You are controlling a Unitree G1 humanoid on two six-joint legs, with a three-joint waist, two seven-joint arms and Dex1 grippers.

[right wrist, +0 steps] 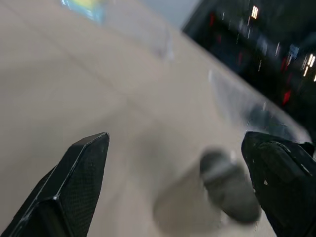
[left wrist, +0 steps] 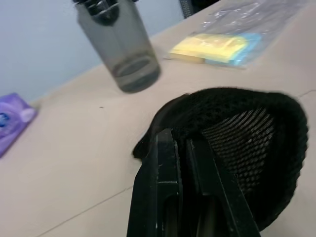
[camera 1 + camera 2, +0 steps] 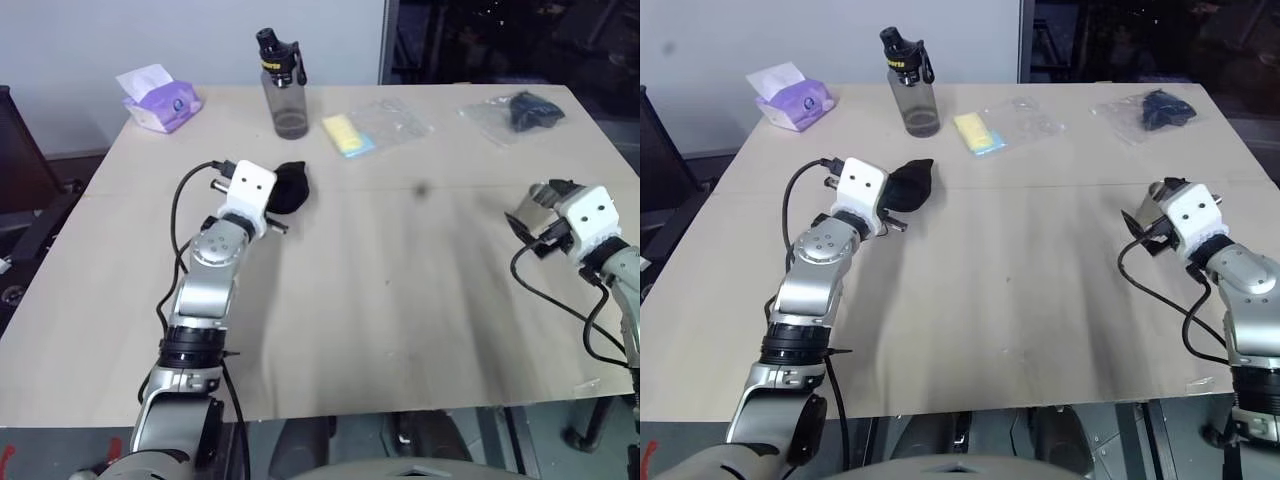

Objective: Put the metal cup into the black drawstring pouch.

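Most of what we see is one broad pale wooden table [image 3: 400,300], its near and middle stretches bare, so both arms have open room between them. The far edge carries the clutter: a purple tissue pack [image 3: 160,100] at the far left, a tall grey translucent bottle [image 3: 284,85] with a black cap, a yellow item in a clear bag [image 3: 365,128], and a dark item in another clear bag [image 3: 520,110] at the far right.

The left gripper [image 2: 182,148] has its two black fingers pinched together on the black drawstring pouch [image 3: 290,188], which hangs soft and bulging from them at left of centre, just nearer than the bottle (its weave reads as a fine mesh up close). Our view of the pouch is partly blocked by the white wrist housing.

The right gripper [image 1: 182,163] stands wide apart over the table's right side, holding nothing. In the right wrist view a blurred grey shape [image 1: 229,190] lies between the fingers; we cannot tell whether it is the metal cup.
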